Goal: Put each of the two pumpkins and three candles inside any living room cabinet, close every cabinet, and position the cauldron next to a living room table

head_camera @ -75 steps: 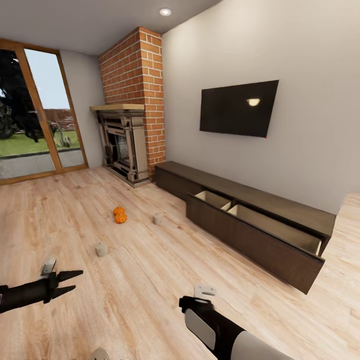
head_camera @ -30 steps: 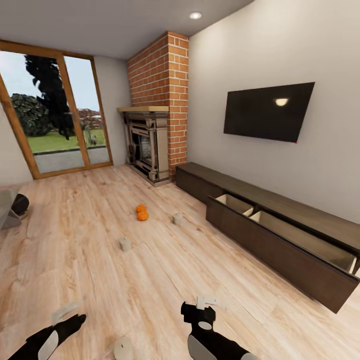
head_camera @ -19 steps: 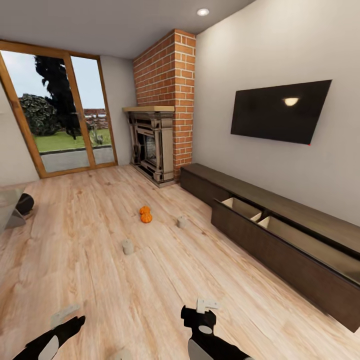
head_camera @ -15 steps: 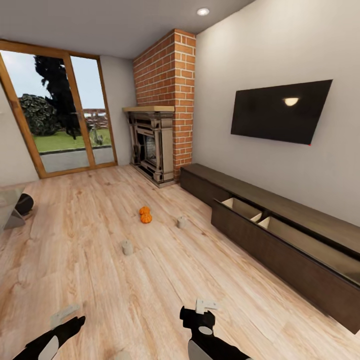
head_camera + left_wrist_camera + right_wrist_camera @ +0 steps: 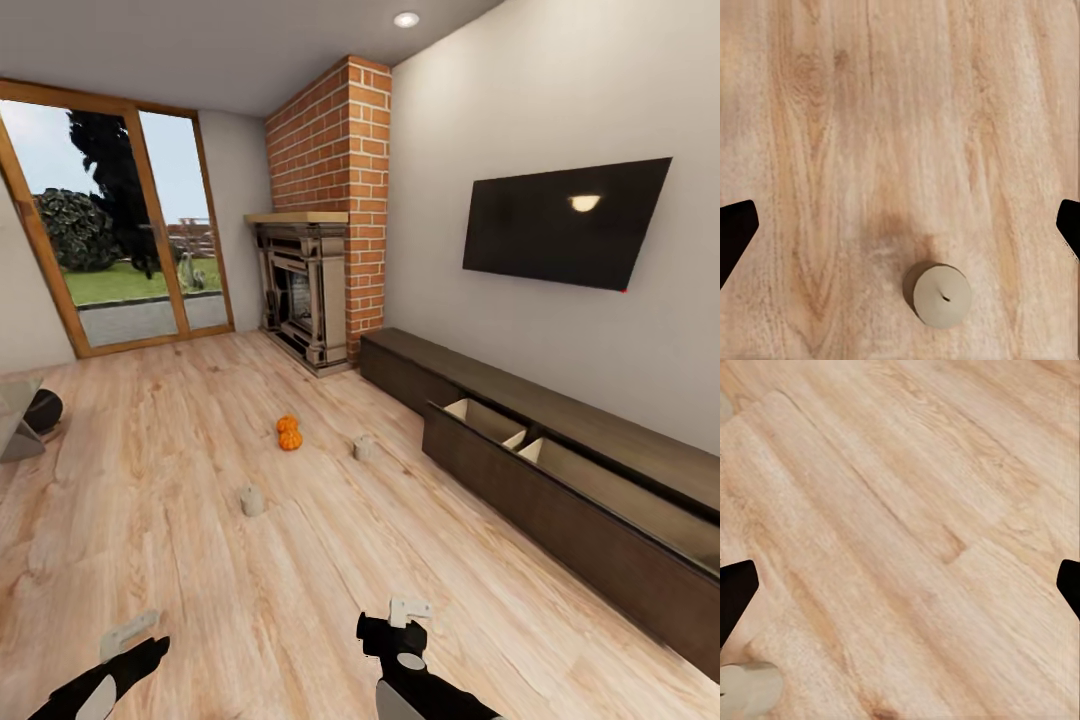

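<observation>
Living room floor with pumpkins and candles scattered, cabinet (image 5: 560,480) standing open.

Two pumpkins (image 5: 289,433) sit touching mid-floor, with one candle (image 5: 363,448) between them and the cabinet's pulled-out front and another candle (image 5: 252,500) nearer the robot. The left gripper (image 5: 900,225) hangs over the wood floor (image 5: 200,560) with fingers spread wide, a third candle (image 5: 940,295) upright below it. The right gripper (image 5: 900,585) is likewise spread wide over bare boards.
</observation>
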`<state>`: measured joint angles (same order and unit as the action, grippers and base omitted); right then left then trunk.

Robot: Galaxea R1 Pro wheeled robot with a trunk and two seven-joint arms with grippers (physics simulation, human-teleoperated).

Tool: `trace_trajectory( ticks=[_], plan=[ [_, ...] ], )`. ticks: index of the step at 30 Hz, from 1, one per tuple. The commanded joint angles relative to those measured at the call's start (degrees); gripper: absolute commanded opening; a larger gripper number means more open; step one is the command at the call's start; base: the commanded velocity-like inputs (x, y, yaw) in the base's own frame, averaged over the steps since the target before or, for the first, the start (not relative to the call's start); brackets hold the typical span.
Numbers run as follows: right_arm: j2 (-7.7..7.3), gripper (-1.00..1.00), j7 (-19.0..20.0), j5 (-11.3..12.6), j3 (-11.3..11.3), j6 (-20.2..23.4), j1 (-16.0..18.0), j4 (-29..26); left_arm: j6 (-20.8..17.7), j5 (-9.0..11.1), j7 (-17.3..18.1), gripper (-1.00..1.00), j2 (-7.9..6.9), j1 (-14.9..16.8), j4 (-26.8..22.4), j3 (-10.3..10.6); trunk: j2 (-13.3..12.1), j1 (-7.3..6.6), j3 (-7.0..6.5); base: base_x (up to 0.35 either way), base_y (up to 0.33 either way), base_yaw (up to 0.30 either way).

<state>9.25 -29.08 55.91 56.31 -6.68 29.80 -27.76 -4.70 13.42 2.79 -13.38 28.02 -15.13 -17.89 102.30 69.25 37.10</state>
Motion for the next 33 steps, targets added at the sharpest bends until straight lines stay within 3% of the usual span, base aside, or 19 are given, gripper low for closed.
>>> trace_trajectory(
  ticks=[1, 15, 33],
  plan=[
    [0.01, 1.00, -0.3, 0.6, 0.5, -0.4, 0.1, 0.0, -0.4, 0.4, 0.3, 1.00, 0.01, 0.0, -0.1, -0.3, 0.0, 0.02, 0.05, 0.249, -0.032, 0.121],
    [-0.01, 1.00, -0.3, 0.7, 0.5, -0.1, 0.1, 0.0, -0.4, 0.4, 0.3, 1.00, 0.01, 0.0, 0.1, -0.3, 0.0, 0.02, -0.11, 0.260, -0.004, 0.127],
    [-0.03, 1.00, -0.3, 0.7, 0.5, -0.4, 0.1, 0.0, -0.3, 0.4, 0.3, 1.00, -0.07, 0.0, 0.1, -0.3, 0.0, 0.02, -0.11, 0.060, 0.010, 0.000]
  ],
)
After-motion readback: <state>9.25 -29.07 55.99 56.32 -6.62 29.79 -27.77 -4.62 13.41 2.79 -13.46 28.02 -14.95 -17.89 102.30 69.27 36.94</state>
